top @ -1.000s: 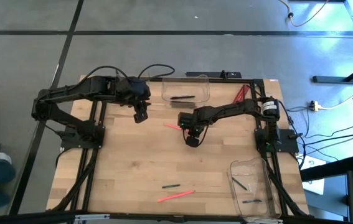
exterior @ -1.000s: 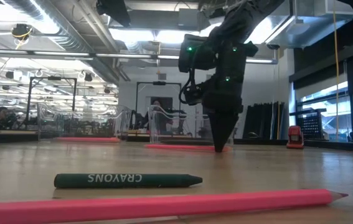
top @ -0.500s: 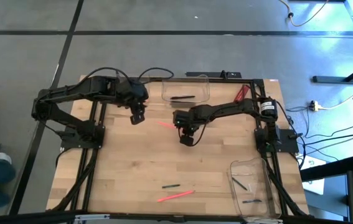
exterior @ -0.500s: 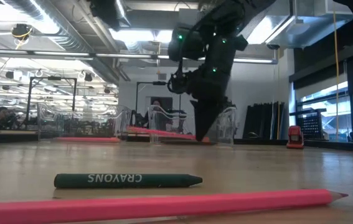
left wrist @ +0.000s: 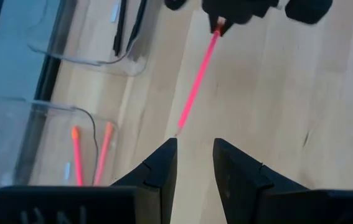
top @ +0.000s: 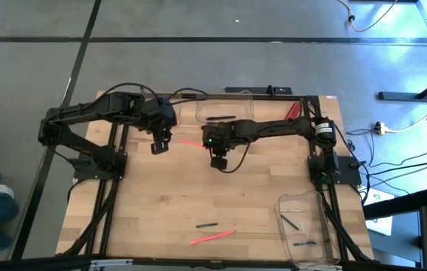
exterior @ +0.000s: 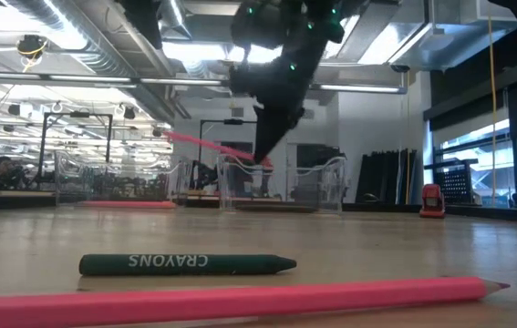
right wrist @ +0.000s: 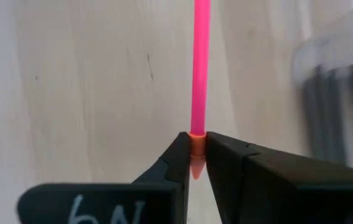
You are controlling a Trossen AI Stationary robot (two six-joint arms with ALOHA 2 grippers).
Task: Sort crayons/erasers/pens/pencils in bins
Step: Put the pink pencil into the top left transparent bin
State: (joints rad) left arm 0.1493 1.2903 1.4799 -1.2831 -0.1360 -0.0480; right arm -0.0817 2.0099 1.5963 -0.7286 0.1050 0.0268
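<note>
- Gripping a thin pink pencil (right wrist: 200, 68) by its end, our right gripper (top: 218, 160) holds it lifted off the wooden table (top: 160, 203), near the clear plastic far bin (top: 224, 111).
- That bin holds black pens (top: 221, 118).
- Our left gripper (top: 158, 147) hovers beside it, fingers slightly parted and empty.

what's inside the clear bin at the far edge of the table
Slim black pens lie in the clear plastic bin. The left wrist view shows at least two; its top edge cuts off part of the bin there.
</note>
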